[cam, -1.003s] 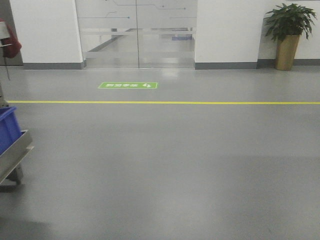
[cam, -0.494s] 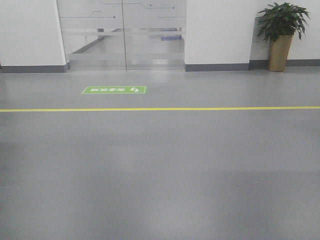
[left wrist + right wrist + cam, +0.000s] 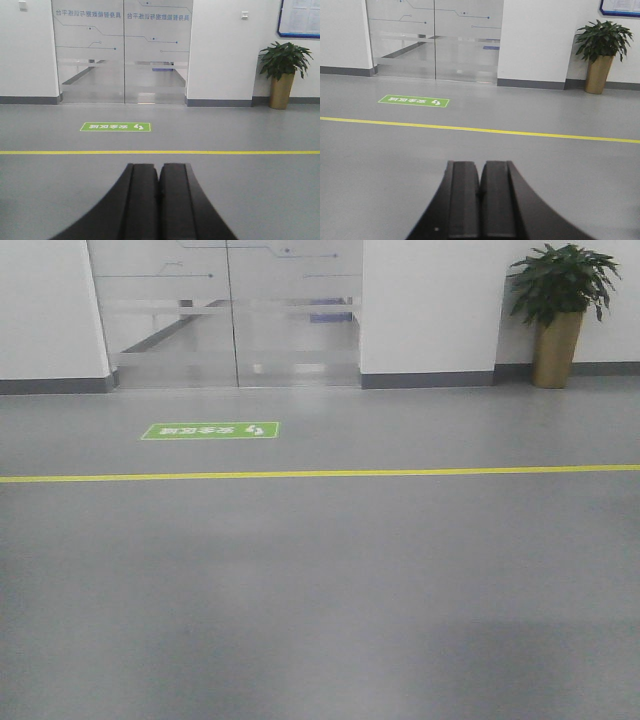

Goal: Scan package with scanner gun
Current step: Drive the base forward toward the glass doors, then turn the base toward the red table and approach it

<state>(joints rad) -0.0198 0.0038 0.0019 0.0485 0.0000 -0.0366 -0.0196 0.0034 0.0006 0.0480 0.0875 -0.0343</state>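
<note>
Front view: you're at the search/approach step. It shows only grey floor [image 3: 320, 610], a yellow line [image 3: 320, 475], a green floor sign [image 3: 210, 430], glass doors [image 3: 230, 320] and a potted plant [image 3: 558, 310], with no package or scanner gun visible, so your next move is probably turning the base to find them. Left wrist: left gripper [image 3: 159, 172] is pressed together, empty. Right wrist: right gripper [image 3: 480, 170] is likewise together and empty, with no obstacle visible ahead.
</note>
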